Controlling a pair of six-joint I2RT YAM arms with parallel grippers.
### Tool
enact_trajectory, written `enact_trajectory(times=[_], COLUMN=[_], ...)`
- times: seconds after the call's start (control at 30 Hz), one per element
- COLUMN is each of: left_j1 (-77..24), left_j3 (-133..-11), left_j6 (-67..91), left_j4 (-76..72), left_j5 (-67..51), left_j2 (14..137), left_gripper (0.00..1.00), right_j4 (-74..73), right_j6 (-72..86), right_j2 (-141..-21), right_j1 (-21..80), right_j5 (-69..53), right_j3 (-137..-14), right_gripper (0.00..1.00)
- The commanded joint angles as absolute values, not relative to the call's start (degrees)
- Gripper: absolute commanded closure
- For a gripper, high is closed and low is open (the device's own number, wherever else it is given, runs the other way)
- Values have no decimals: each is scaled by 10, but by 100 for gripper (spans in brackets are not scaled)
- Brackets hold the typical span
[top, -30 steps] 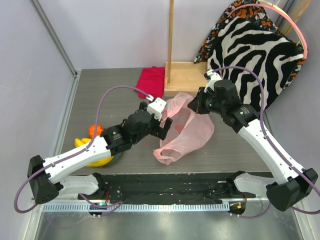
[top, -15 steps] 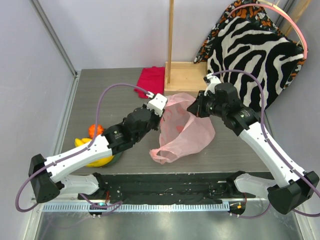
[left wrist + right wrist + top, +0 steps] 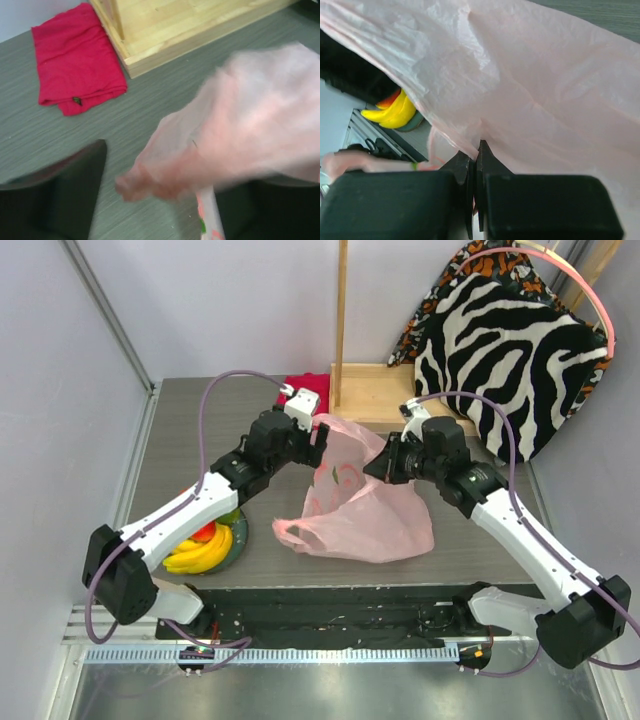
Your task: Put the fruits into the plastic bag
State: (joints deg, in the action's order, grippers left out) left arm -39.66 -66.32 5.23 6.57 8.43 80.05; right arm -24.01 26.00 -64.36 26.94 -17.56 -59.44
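The pink plastic bag (image 3: 365,515) lies spread across the middle of the table, its far edge lifted. My right gripper (image 3: 376,466) is shut on that edge; in its wrist view the fingertips (image 3: 475,156) pinch the film (image 3: 545,100). My left gripper (image 3: 318,440) is at the bag's far left rim. Its jaws stand wide apart, and blurred bag film (image 3: 240,135) hangs between and over them. At the near left, yellow bananas (image 3: 205,552) and a red fruit (image 3: 205,532) rest on the grey-blue plate (image 3: 240,538). The bananas (image 3: 395,114) also show past the bag's edge in the right wrist view.
A folded red cloth (image 3: 305,385) (image 3: 75,60) lies at the back. Beside it stands a wooden base (image 3: 372,395) (image 3: 175,25) with an upright post (image 3: 341,310). A zebra-print cushion (image 3: 510,350) leans at the back right. The left wall runs close to the plate.
My left arm swung from the table's middle to the bag's far rim, uncovering the fruit plate. The bag's edge rose and the bag spread wider. My right gripper kept its hold, drifting slightly left.
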Motion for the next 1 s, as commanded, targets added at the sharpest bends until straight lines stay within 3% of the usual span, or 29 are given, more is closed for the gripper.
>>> enact_trajectory(times=[0.0,0.13,0.3,0.57,0.77,0.97], left_j1=[-392,-392,-391,-367,-339,-282], left_j3=[-662,-621,-571,-502,-527,-532], left_j6=[61,48,83,233,373,406], left_j4=[54,102,185,355,538,584], left_j5=[4,-118,-91,160,368,395], left_j2=[767,697,592,472,436,402], left_gripper=[0,0,0,0,0,0], right_j4=[-164,-156,-155,-140,-128,-123], right_j6=[301,302,298,296,296,297], right_j2=[-661,-689,-715,-721,-717,-706], right_j1=[271,271,269,262,261,258], right_j5=[-134,-66,-26,-31,-46,-54], right_j3=[-593,-606,-629,-631,-621,-613], right_gripper=[99,99,99,99,99,99])
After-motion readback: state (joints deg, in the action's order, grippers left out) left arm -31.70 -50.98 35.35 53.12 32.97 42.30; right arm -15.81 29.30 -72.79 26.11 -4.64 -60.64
